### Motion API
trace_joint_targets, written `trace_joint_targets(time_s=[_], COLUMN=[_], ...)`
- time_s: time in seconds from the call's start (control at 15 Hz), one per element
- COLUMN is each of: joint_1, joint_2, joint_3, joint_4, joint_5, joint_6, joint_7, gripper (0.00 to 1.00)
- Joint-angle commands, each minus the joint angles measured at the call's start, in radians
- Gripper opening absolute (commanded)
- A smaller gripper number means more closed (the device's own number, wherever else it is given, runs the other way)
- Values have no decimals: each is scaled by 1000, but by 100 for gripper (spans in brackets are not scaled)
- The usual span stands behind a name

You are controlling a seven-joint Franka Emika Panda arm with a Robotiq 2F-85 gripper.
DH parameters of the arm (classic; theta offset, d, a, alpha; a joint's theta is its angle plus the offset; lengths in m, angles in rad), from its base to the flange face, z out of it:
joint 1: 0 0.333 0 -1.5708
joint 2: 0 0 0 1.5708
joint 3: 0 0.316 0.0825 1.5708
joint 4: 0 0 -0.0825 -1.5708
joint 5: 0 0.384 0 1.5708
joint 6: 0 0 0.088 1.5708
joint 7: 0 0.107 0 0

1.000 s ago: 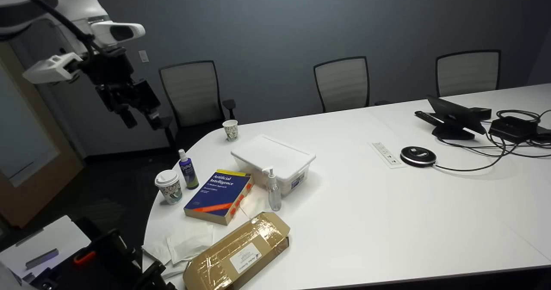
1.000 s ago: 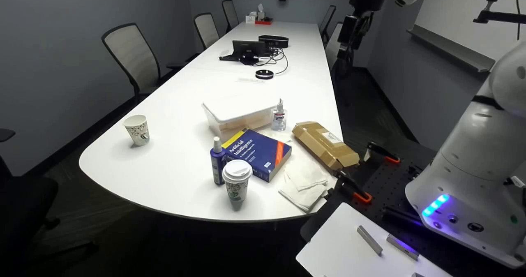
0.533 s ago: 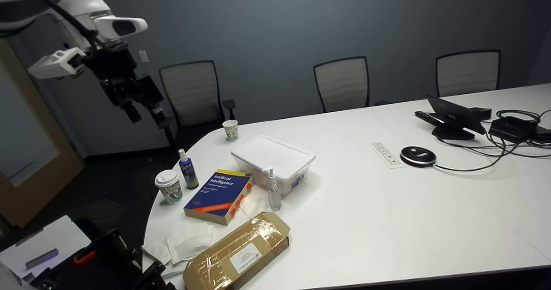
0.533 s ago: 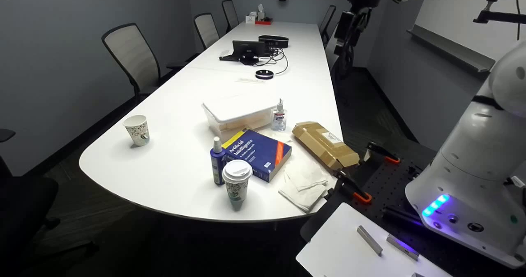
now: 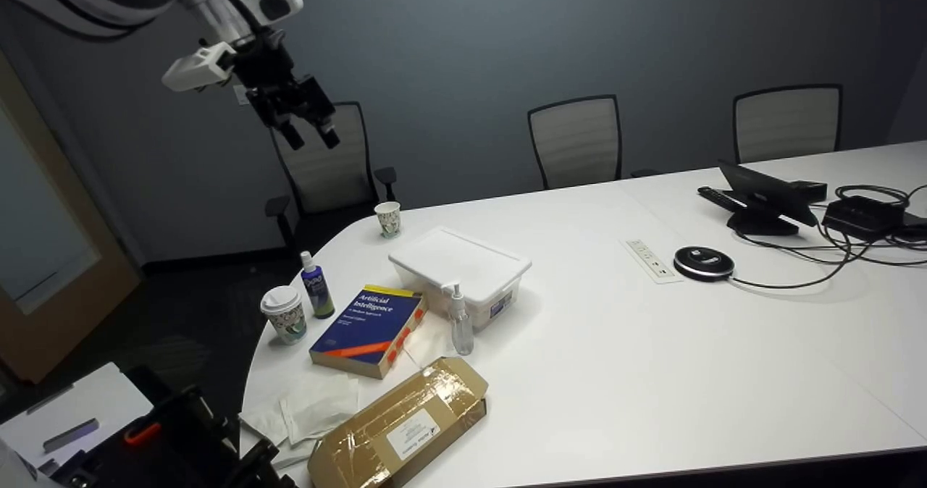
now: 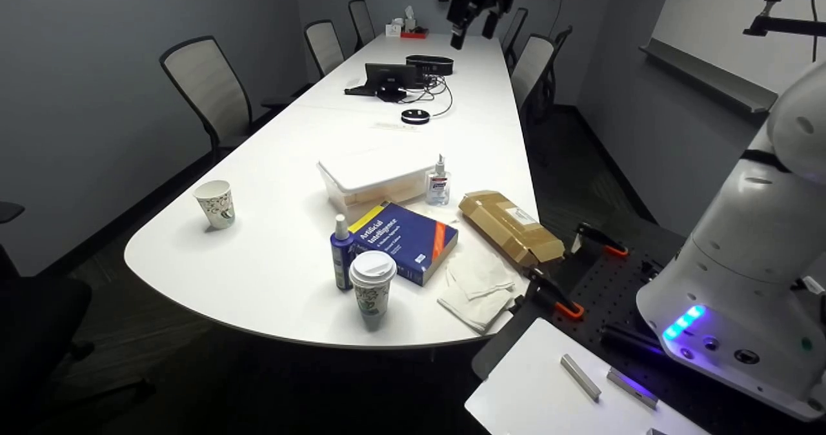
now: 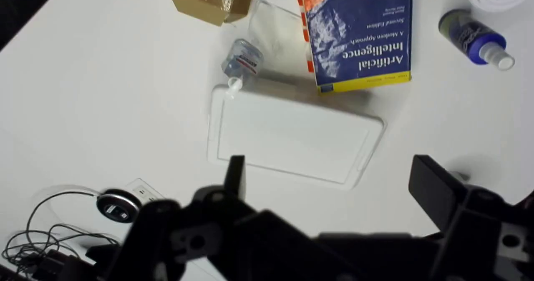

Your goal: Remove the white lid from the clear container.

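High above the white table (image 5: 630,372), the black claw (image 5: 311,139) is hanging with its two blocky fingers standing wide apart, well clear of the white lid (image 5: 460,262). Inward from the table's rounded end, this smooth, flat plastic lid is resting on the clear container (image 6: 387,193), its rectangle rounding off at the corners while a tan tone is showing through the see-through walls. Just beside it, a transparent pump bottle (image 5: 461,329) is standing upright and a thick blue book (image 5: 369,325) is lying flat. Along the table's long edge nearest the robot base (image 6: 729,273), a cardboard box (image 5: 398,415) is shining under glossy tape, and folded white napkins (image 6: 481,286) are lying at the adjoining rounded corner. Beyond the opposite long edge, mesh-backed chairs (image 5: 576,144) are standing before a plain grey wall (image 5: 471,61).
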Motion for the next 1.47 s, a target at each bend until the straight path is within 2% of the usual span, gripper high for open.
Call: trace_joint_targets(time_s=[0.0,0.27,0.47,0.67,0.93,1.07,1.4], joint_1=[-6,22,81,156,247,271,261], joint_2=[243,485,640,771,922,989,1132], joint_3=[49,58,19,-39,-105,-121,-106], joint_4=[236,459,583,676,759,793,873], joint_5=[-75,-214,-308,-349,-333,-311,-187], joint_6=[21,49,57,67,71,77,100], joint_7=[116,281,397,482,536,526,417], gripper=[100,100,100,100,100,100,100])
